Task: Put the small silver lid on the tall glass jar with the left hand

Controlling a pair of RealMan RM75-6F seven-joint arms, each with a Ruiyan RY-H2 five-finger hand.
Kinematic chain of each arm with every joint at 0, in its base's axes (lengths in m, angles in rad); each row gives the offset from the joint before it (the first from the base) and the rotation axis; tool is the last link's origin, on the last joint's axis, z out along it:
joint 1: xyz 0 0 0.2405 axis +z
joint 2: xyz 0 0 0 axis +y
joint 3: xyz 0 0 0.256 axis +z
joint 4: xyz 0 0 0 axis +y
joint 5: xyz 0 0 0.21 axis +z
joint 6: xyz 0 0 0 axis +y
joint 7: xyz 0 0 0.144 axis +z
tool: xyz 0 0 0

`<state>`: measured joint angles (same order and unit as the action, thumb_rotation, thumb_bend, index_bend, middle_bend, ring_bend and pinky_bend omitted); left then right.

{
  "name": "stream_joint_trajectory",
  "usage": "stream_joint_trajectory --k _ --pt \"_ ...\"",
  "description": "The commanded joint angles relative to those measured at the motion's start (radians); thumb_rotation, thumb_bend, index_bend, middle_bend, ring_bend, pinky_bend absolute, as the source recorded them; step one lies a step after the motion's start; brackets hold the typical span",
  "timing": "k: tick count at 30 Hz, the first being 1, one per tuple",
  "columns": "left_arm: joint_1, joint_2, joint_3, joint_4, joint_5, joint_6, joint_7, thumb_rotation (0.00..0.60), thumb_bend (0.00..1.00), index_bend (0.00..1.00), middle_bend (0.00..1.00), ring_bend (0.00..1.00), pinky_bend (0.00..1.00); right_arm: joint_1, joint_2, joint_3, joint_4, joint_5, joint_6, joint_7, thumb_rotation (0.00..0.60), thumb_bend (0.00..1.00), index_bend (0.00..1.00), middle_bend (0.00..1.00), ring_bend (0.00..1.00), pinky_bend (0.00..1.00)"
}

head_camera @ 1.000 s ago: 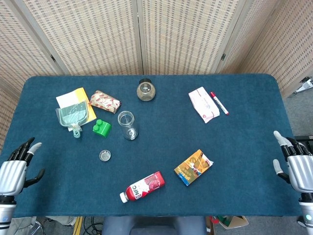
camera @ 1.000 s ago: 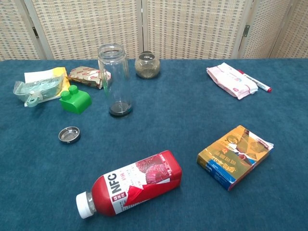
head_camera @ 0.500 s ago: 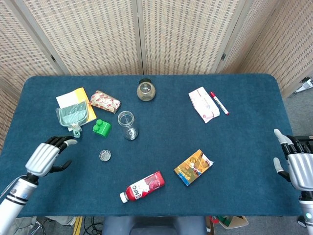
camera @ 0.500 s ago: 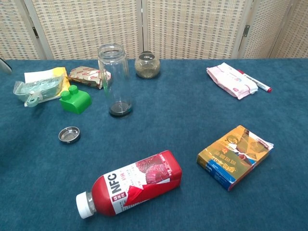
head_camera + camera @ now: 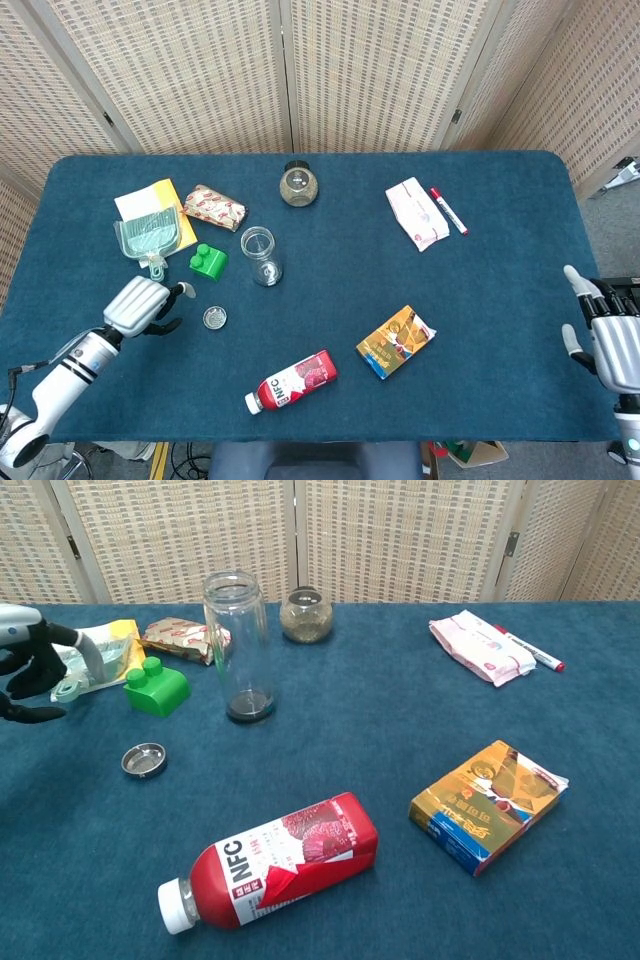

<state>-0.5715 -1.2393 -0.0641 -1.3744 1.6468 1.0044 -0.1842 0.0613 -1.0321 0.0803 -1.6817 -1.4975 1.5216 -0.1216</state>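
Stage: you are at the approach; judging by how things lie, nothing of the placing is done.
Lid: the small round silver metal lid lies flat on the blue cloth-covered bench, in front of the green plastic building block and near the robot's side of the jar, touched by nothing.
Jar: the tall clear glass jar stands upright with its mouth open and uncovered, apart from the lid.
Left hand: your left hand hangs just beside the lid, on its left, holding nothing; its dark fingers are partly curled with thumb apart, released and not yet on the lid.
Right hand: your right hand sits at the far right edge of the bench, fingers spread, grasping nothing, well apart from the task's things.
Left to do: you need to bring the left hand over the lid, pinch it, lift it, carry it to the jar's mouth and set it down level.
Watch: the lid is thin and flat on cloth, so I judge the pickup the awkward part.
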Motion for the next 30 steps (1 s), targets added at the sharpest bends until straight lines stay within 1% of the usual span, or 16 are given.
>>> stream_joint_trajectory --k 1,3,7,14,20,30 --pt "-0.024 -0.024 0.007 0.027 0.003 -0.018 -0.006 0.6 0.33 0.4 0.95 0.87 1.0 -0.001 0.0 -0.001 0.0 0.001 0.0 -0.001 0.6 0.43 0.05 0.2 0.14 0.29" --pt "-0.037 -0.041 0.014 0.049 0.009 -0.022 -0.002 0.6 0.33 0.42 0.99 0.91 1.0 -0.003 0.0 -0.002 0.001 0.001 0.001 0.0 0.6 0.43 0.05 0.2 0.14 0.29" --pt "-0.057 -0.074 0.028 0.085 0.022 -0.027 0.0 0.6 0.33 0.45 1.0 0.95 1.0 -0.005 -0.001 -0.003 0.003 0.001 0.002 0.003 0.6 0.43 0.05 0.2 0.14 0.29" --pt "-0.09 -0.132 0.05 0.134 0.033 -0.038 0.007 0.6 0.33 0.46 1.0 0.96 1.0 -0.01 0.001 -0.004 0.011 0.005 0.003 0.011 0.6 0.43 0.05 0.2 0.14 0.29" --pt "-0.115 -0.177 0.047 0.169 0.01 -0.056 0.009 0.6 0.33 0.47 1.0 0.96 1.0 -0.016 0.0 -0.006 0.019 0.01 0.004 0.021 0.6 0.43 0.05 0.2 0.14 0.29" --pt "-0.144 -0.222 0.051 0.209 -0.035 -0.104 0.04 0.6 0.33 0.48 1.0 0.96 1.0 -0.028 0.004 -0.008 0.03 0.015 0.012 0.04 0.6 0.43 0.05 0.2 0.14 0.29"
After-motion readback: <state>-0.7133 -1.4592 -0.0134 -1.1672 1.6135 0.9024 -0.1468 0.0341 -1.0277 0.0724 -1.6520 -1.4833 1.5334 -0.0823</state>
